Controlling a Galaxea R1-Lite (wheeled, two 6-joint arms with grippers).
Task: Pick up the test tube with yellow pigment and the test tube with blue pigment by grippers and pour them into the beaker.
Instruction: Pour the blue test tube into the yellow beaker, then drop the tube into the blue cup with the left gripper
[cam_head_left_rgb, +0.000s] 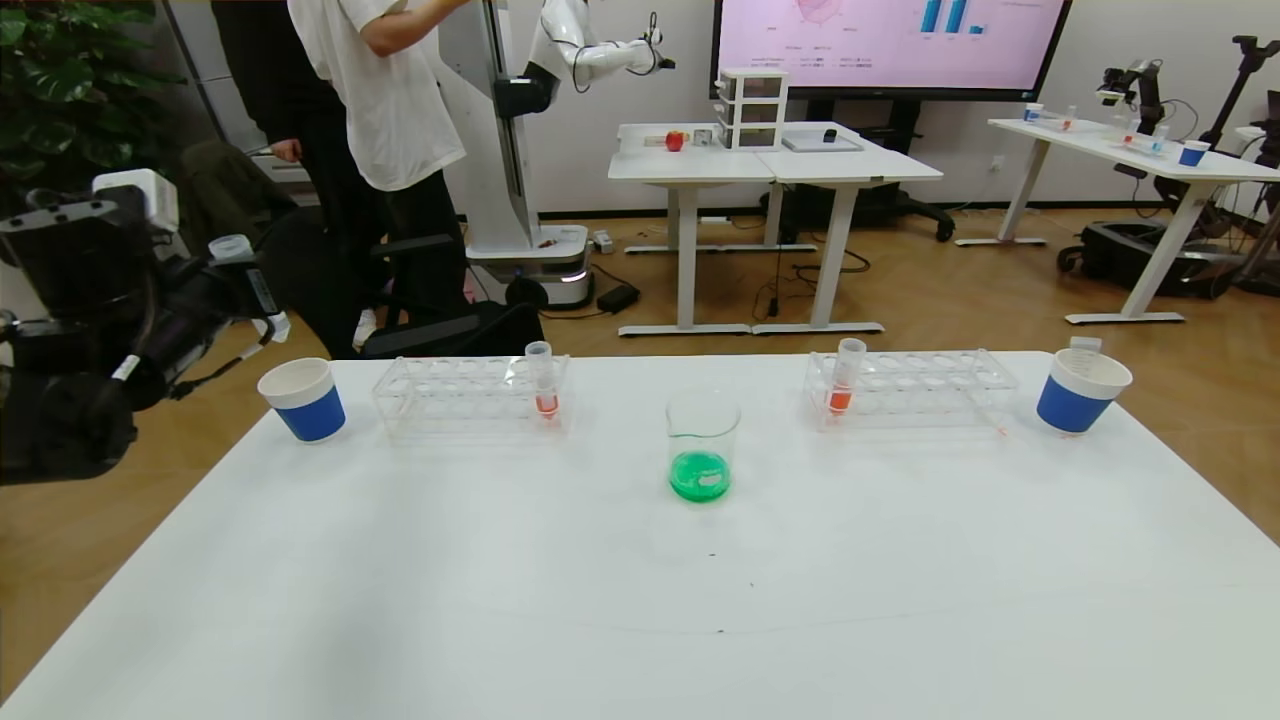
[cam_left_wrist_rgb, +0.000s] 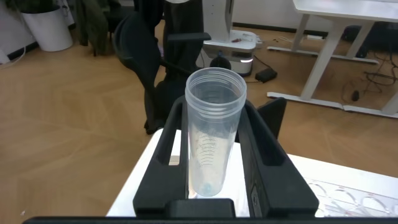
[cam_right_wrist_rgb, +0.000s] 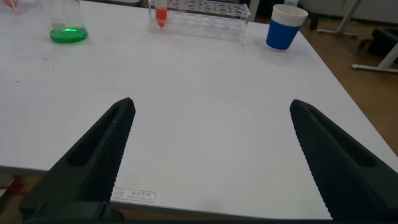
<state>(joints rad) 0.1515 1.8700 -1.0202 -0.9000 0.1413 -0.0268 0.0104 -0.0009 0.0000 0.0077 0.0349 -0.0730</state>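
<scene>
While left gripper (cam_left_wrist_rgb: 214, 168) clamps emptied tube (cam_left_wrist_rgb: 213, 134), pigment colour indiscernible.

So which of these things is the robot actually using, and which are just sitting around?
In use:
- beaker holding green liquid
- near-empty test tube clamped in the left gripper
- right gripper, open

Lying about:
- two racks with orange-red tubes
- two paper cups

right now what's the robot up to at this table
The left gripper is raised off the table's left edge, shut on a clear, nearly empty plastic test tube. The clear glass beaker mid-table holds green liquid. The right gripper hovers open above the white table, holding nothing. Two tubes of orange-red liquid stand in clear racks, flanked by blue-banded paper cups.
</scene>
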